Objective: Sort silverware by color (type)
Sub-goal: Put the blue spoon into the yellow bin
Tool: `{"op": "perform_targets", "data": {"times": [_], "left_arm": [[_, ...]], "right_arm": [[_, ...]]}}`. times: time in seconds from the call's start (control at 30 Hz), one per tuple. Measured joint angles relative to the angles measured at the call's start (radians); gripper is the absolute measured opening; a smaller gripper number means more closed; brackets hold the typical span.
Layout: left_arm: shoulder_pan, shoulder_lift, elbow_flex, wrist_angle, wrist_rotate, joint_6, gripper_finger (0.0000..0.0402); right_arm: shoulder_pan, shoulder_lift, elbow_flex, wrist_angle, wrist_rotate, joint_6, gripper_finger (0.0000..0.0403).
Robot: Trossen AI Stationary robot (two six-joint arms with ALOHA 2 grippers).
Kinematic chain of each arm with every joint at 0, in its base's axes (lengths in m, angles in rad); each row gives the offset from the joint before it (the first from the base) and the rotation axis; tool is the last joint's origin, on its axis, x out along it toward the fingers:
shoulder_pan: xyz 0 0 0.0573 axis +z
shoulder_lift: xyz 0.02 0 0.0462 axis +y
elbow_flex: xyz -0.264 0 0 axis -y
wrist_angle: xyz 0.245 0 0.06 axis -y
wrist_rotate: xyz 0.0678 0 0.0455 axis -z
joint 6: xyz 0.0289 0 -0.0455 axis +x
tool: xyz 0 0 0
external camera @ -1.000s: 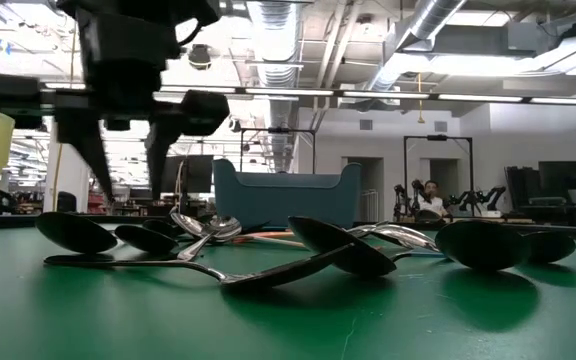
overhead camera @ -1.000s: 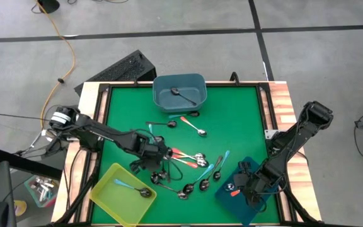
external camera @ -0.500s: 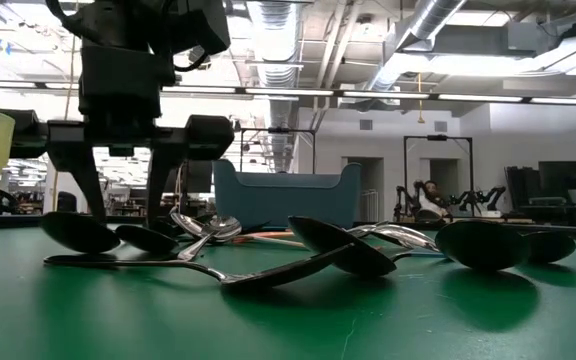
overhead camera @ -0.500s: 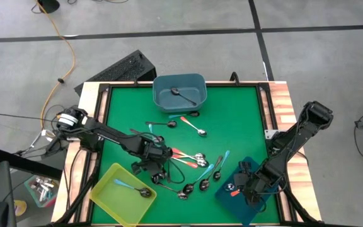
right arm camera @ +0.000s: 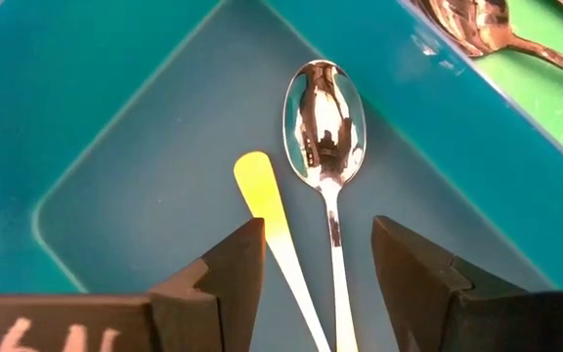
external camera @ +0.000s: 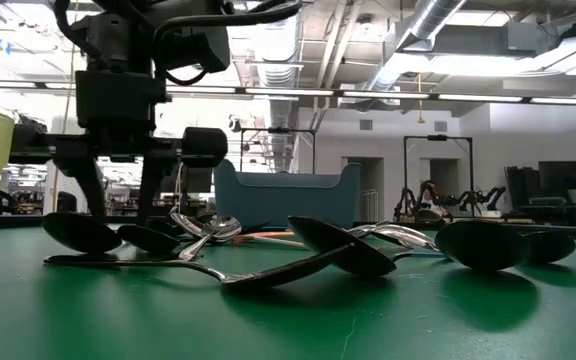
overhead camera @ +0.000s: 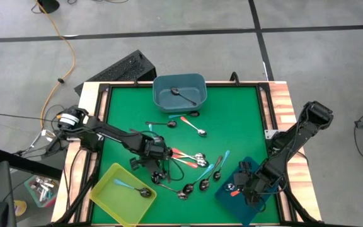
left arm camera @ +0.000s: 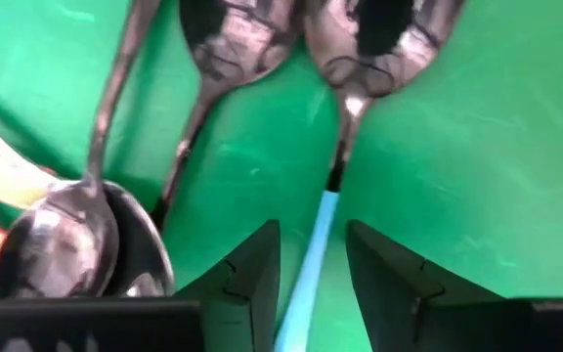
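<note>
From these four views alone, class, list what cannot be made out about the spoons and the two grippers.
- Left gripper: its fingers flank a light-blue spoon handle, but the handle's end is cut off by the left wrist view's edge; contact is unclear.
- Spoon pile: too small and overlapping in the high view to count.
- Right gripper: the two items in the dark blue bin run out of the right wrist view between its fingers, ends unseen.

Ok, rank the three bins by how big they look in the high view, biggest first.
1. Yellow bin and dark blue bin: they look about alike, and the right arm covers part of the dark blue one, so I won't rank these two.
2. Grey-blue bin: looks slightly smaller.
</note>
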Motion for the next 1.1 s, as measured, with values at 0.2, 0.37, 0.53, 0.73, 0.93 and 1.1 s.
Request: {"op": "perform_targets", "data": {"times": [0.2, 0.37, 0.53, 0.73, 0.93, 1.1], "left_arm": [[0.009, 0.025, 0.004, 0.001, 0.018, -0.014, 0.0074], [0.009, 0.026, 0.003, 0.000, 0.025, -0.011, 0.0034], [0.009, 0.027, 0.003, 0.001, 0.013, -0.037, 0.0005], [0.009, 0.026, 0.016, -0.012, 0.009, -0.131, 0.0003], [0.009, 0.028, 0.022, -0.015, 0.008, -0.196, 0.0002], [0.009, 0.014, 0.021, -0.015, 0.002, -0.250, 0.0002]], "right_arm": [[0.000, 0.000, 0.000, 0.000, 0.002, 0.000, 0.0201], [0.000, 0.000, 0.000, 0.001, 0.003, 0.008, 0.0201], [0.000, 0.000, 0.000, 0.000, 0.003, 0.008, 0.0201], [0.000, 0.001, 0.012, 0.002, 0.002, 0.024, 0.0201], [-0.006, 0.001, 0.093, -0.051, -0.005, 0.020, 0.0202], [-0.006, 0.001, 0.217, -0.248, -0.005, -0.065, 0.0212]]}}
